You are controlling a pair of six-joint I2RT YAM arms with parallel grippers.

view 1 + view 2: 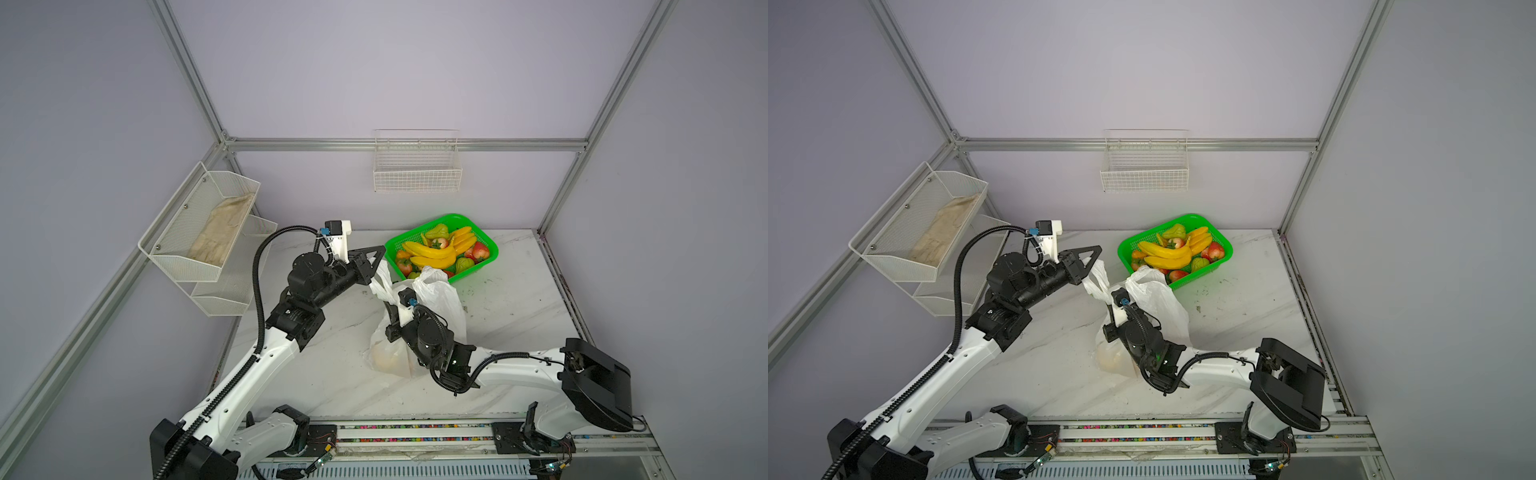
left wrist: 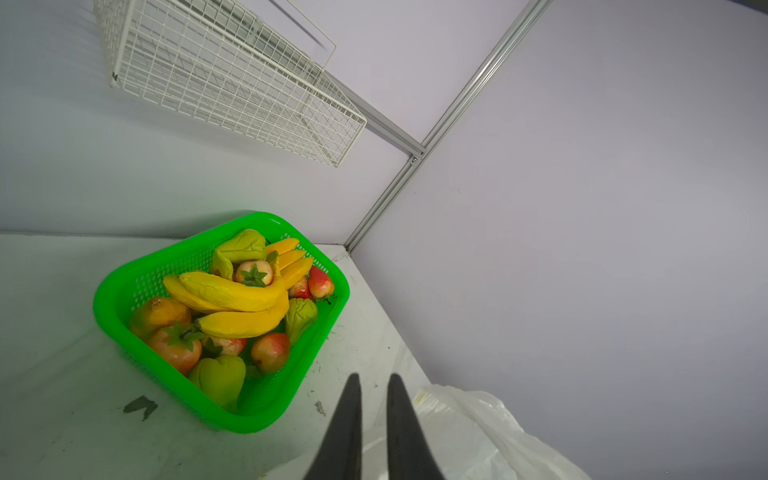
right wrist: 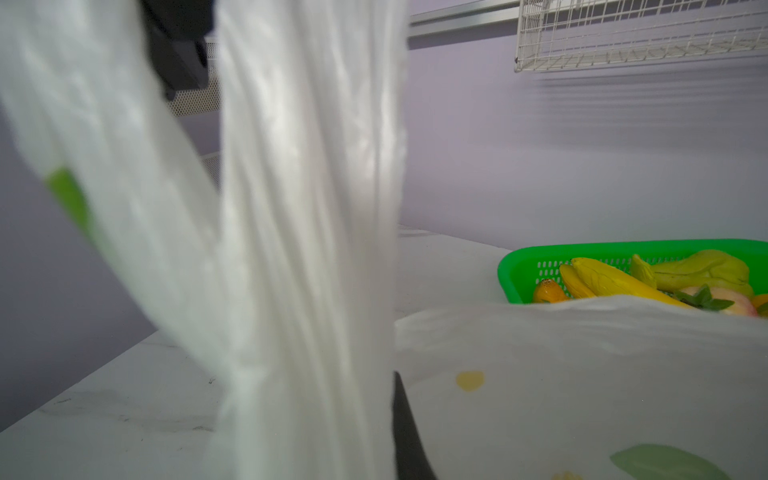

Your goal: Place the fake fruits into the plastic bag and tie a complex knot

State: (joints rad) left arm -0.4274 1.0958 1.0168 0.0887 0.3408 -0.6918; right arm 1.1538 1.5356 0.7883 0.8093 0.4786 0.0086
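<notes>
The fake fruits (image 1: 432, 251) (image 1: 1167, 251) (image 2: 232, 295) (image 3: 602, 278), bananas, red apples and green pears, lie piled in a green basket (image 1: 453, 217) at the back of the table. In front of it stands the plastic bag (image 1: 440, 299) (image 1: 1158, 299) (image 2: 478, 428) (image 3: 540, 374). A pale orange round shape (image 1: 388, 361) shows through its lower part. My left gripper (image 1: 375, 269) (image 1: 1087, 266) (image 2: 372, 380) is shut on a handle, holding it up. Just below, my right gripper (image 1: 388, 307) (image 3: 376, 378) is shut on the same gathered handle strand; film hides one finger.
A white wire basket (image 1: 417, 174) hangs on the back wall. On the left wall, a mesh shelf (image 1: 183, 224) holds a beige cloth (image 1: 222, 237). The green basket stands close behind the bag, and the arms' rail (image 1: 415, 432) runs along the table's front edge.
</notes>
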